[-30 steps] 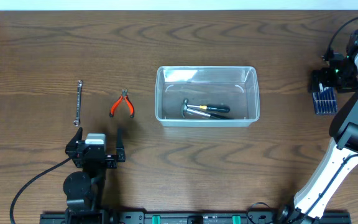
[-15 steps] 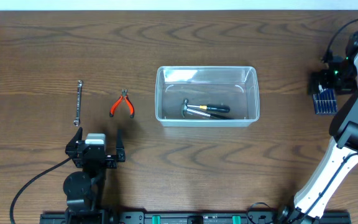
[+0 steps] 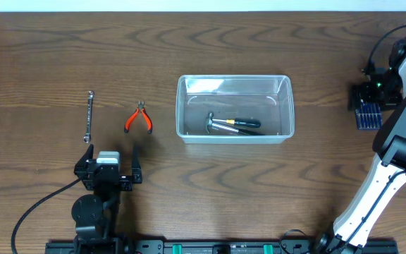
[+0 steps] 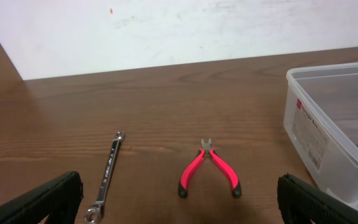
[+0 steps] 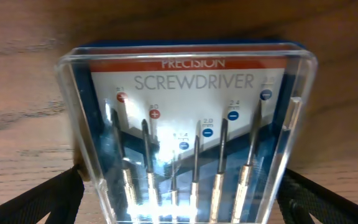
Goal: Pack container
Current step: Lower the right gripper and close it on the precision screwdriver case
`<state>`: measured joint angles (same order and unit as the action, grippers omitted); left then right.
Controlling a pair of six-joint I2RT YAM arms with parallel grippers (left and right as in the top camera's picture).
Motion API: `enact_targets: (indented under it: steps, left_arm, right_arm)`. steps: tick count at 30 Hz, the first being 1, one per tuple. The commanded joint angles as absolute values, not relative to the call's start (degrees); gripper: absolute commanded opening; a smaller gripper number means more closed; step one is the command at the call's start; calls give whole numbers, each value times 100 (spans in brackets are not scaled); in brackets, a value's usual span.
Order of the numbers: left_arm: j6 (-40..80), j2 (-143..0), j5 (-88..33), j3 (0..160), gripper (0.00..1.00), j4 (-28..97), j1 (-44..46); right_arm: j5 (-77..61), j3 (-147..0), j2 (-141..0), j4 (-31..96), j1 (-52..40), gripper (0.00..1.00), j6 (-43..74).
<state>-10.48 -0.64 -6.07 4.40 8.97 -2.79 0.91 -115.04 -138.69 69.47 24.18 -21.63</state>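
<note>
Container (image 3: 234,138) sat on the worktop (image 3: 48,42), hammer (image 3: 220,124) inside; we saw our left gripper (image 4: 179,180) spread wide, right gripper (image 5: 182,177) spread around the screwdriver set (image 5: 185,112)

One container (image 3: 235,106) is counted on the one worktop (image 3: 259,42). Two tools are made out inside it, overlapped, so the count is not certain: one hammer (image 3: 214,123) and one black-handled tool (image 3: 249,122) of unclear kind. One wrench (image 3: 89,116) and one pliers (image 3: 139,118) are logged outside it. One case (image 3: 367,114) is logged. Six screwdrivers (image 5: 196,162) are counted in the case, with six dots printed above them: two red dots (image 5: 122,98) and four blue dots (image 5: 232,115). Two arms are counted: left arm (image 3: 94,212) and right arm (image 3: 372,190). Two fingers (image 4: 36,202) are seen in each wrist view.
</note>
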Motion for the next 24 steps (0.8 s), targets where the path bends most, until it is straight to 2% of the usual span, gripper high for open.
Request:
enact_targets:
  steps: [1,17,20,24]
  left_arm:
    - [-1000,-60,-685,285,98,952,-266]
    - [-1000,-60,-685,285,98,952,-266]
    - [-1000,-60,-685,283,98,952,-266]
    - [-1000,-60,-685,283,98,952,-266]
  right_arm:
    - [108,-11458,-13987,6943,2495,99,-2244]
    - [110,-11458,-13987,6963,2493,88,-2237]
    - [108,-11458,-13990,6976,2493,83,-2235]
    - [108,-11458,-13987,6989,2488,72,-2235]
